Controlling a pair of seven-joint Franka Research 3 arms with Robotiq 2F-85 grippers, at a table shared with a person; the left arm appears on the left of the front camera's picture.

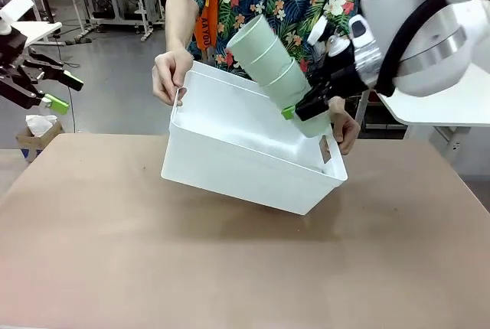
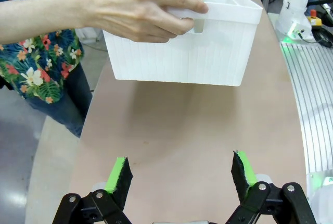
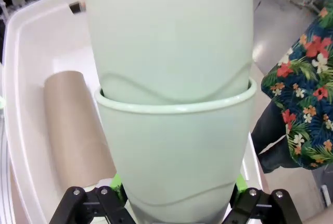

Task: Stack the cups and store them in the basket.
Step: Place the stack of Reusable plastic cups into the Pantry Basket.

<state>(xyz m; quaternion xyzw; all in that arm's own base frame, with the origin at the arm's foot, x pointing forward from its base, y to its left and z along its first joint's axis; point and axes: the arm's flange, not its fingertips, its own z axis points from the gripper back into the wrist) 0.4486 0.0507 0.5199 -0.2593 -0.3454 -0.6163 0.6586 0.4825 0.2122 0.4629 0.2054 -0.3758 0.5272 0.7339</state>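
Note:
A person's hands point(image 1: 171, 75) hold the white basket point(image 1: 237, 157) tilted above the table. My right gripper point(image 1: 305, 109) is shut on the bottom cup of a stack of mint-green cups point(image 1: 268, 57), which slants up and to the left over the basket's opening. In the right wrist view the stack point(image 3: 177, 104) rises between the green pads point(image 3: 117, 182). A tan-brown cup point(image 3: 73, 130) lies on its side inside the basket point(image 3: 26, 62). My left gripper point(image 1: 65, 92) hangs open at the far left, off the table. In its own view the left gripper point(image 2: 180, 174) faces the basket point(image 2: 218, 52) and the person's hand point(image 2: 140, 10).
The brown table point(image 1: 230, 268) stretches bare in front of the basket. A small cardboard box point(image 1: 37, 131) sits on the floor at the left. My right arm's white body point(image 1: 436, 30) fills the upper right. Another white robot base point(image 2: 296, 5) stands past the table's far end.

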